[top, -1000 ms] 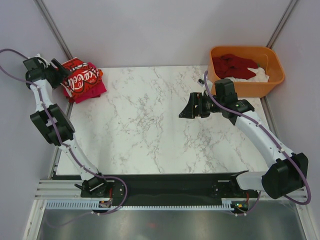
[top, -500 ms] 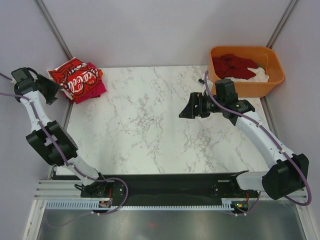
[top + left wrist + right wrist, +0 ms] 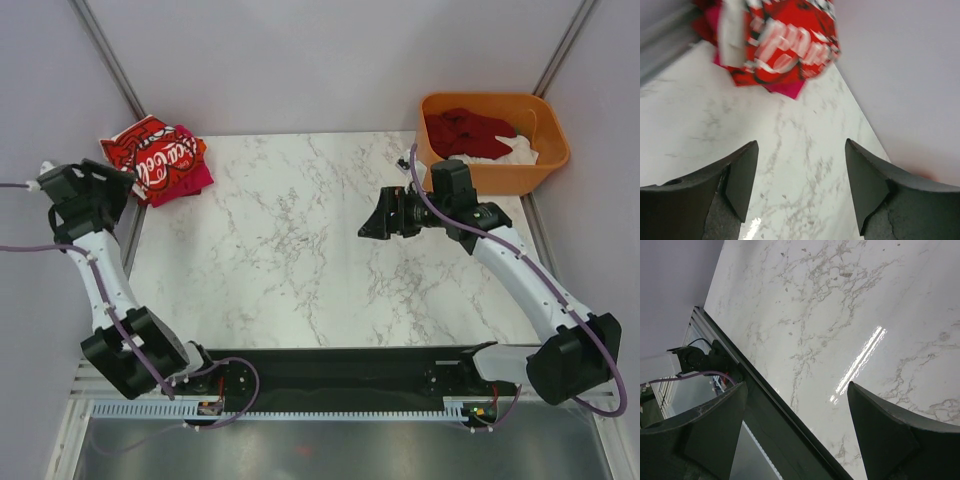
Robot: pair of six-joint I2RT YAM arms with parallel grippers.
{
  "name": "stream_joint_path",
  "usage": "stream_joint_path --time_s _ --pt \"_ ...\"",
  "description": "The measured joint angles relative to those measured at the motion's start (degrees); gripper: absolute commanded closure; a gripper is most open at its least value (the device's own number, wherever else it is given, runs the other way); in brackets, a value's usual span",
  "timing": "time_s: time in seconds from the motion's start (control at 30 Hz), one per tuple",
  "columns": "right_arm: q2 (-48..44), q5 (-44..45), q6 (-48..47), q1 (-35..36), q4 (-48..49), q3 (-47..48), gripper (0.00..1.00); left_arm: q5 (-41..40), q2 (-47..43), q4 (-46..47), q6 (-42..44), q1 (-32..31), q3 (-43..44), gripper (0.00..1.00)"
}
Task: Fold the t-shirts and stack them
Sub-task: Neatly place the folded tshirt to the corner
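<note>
- Four soft cloth t-shirts that can be told apart: one red-and-white printed t-shirt [image 3: 150,155], one bright pink-red t-shirt [image 3: 192,182], one dark red t-shirt [image 3: 465,132], one white t-shirt [image 3: 520,152].
- One orange plastic tub [image 3: 520,178].
- One white marble table [image 3: 300,260].
- Two black grippers: left gripper [image 3: 800,144], right gripper [image 3: 796,385].

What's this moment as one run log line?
left gripper open, empty, beside folded t-shirt stack | right gripper open, empty, over table | dark red t-shirt and white t-shirt in orange tub

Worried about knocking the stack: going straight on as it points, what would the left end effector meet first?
Likely the bare marble table, not the folded red printed t-shirt. Depth is unclear.
</note>
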Motion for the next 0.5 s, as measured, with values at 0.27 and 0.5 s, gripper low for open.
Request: stream_joint_path --time_s 0.27,0.5 --pt "-3.3 1.5 1.4 0.0 0.4 -2.2 0.10 11.1 -9.5 10.4 7.0 -18.8 -6.5 0.14" --pt "-10.0 2.5 6.9 0.6 4.5 -7.2 0.07 13.3 -23.3 14.6 14.6 -25.4 -17.8 0.12"
